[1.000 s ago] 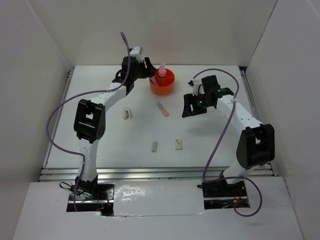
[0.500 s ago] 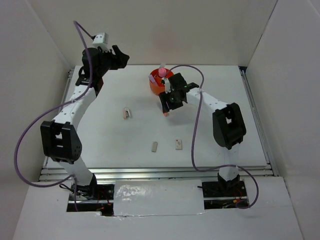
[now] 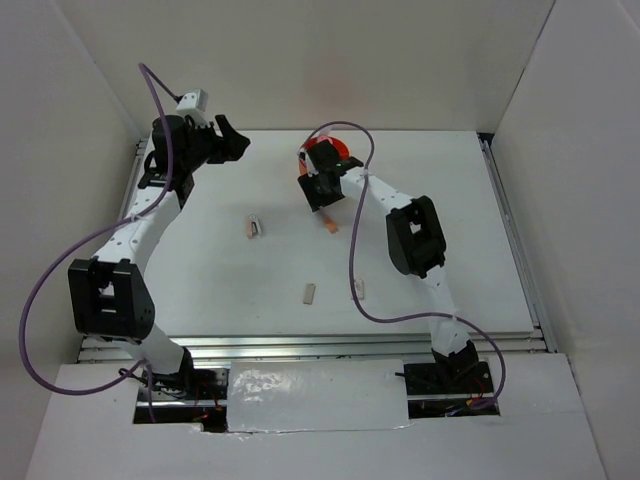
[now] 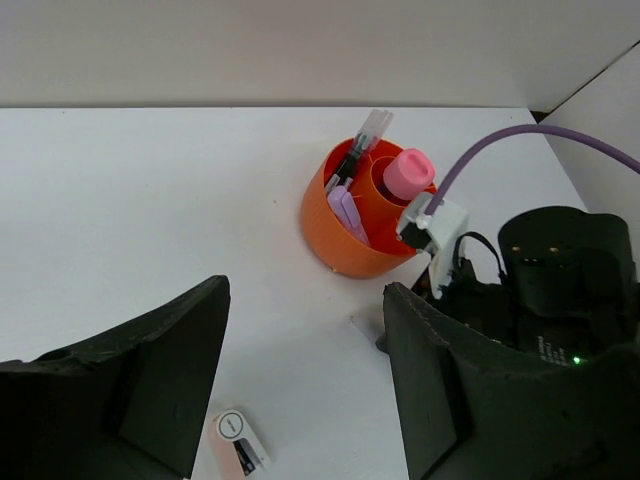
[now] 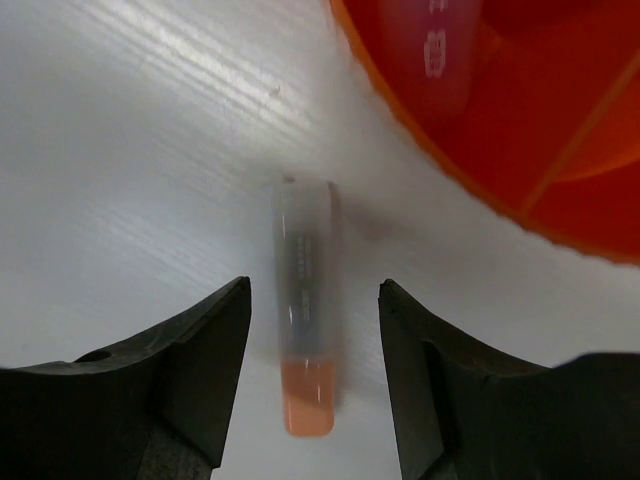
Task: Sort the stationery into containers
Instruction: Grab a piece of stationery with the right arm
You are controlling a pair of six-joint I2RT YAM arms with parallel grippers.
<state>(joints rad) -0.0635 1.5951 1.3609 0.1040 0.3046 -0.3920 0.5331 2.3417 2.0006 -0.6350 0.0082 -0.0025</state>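
The orange tub point(image 4: 350, 235) stands at the back of the table and holds a pink glue stick point(image 4: 408, 172) and pens point(image 4: 352, 165). In the top view the right arm partly covers the tub point(image 3: 330, 152). An orange-capped marker point(image 5: 305, 310) lies flat on the table beside the tub point(image 5: 520, 130). My right gripper point(image 5: 315, 285) hangs open just above the marker, one finger on each side, not touching it. The marker's point(image 3: 331, 226) orange end shows below my right gripper point(image 3: 322, 195). My left gripper point(image 3: 235, 140) is raised at the far left, open and empty point(image 4: 305, 290).
A pink-and-white gadget point(image 3: 255, 228) lies left of centre and also shows low in the left wrist view point(image 4: 238, 443). A beige eraser point(image 3: 309, 293) and a white eraser point(image 3: 358, 290) lie nearer the front. Purple cables loop over both arms. White walls enclose the table.
My left arm swung away from the tub to the far left. My right arm moved left across the table and came down over the marker beside the tub.
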